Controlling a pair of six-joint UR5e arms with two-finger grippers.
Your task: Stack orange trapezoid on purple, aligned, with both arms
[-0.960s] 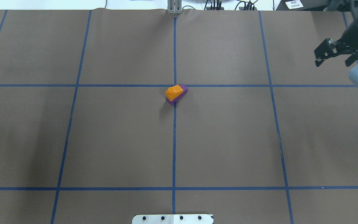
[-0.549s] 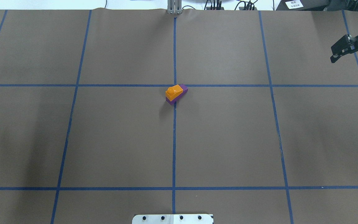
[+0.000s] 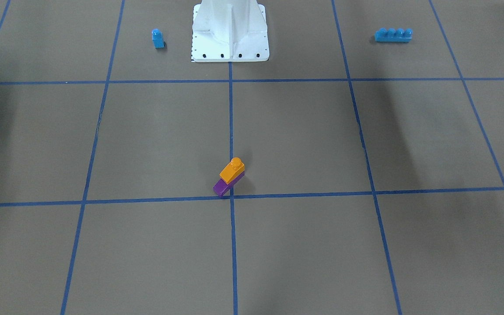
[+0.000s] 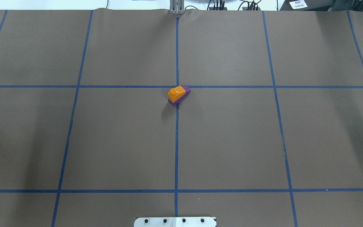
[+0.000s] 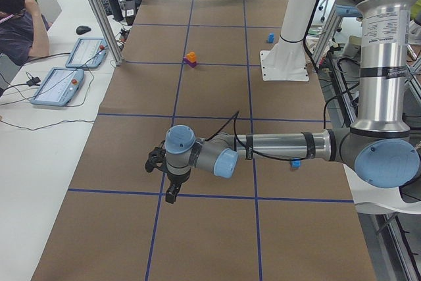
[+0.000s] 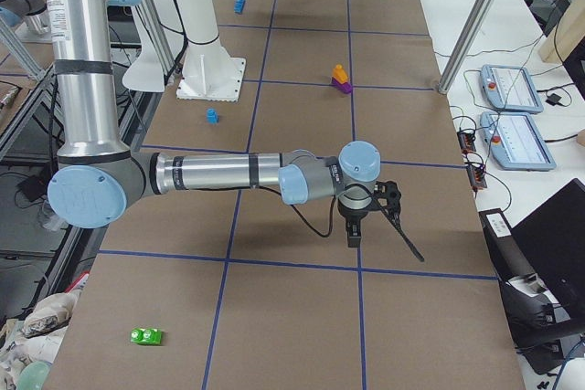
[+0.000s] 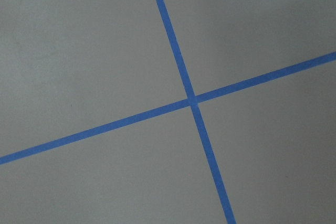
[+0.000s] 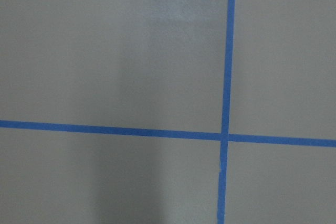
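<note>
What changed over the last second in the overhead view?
The right hand drew back to the right and left the overhead view; it now shows only from the side cameras. It touched nothing on the way. The orange brick stayed stacked on the purple brick, unmoved by the centre line.

The right gripper leaves the overhead view. A second ago it hangs over the worktop's far right corner, and half a second ago it is at the very edge. Now only the right-end camera shows it clearly, out beyond that side.
</note>
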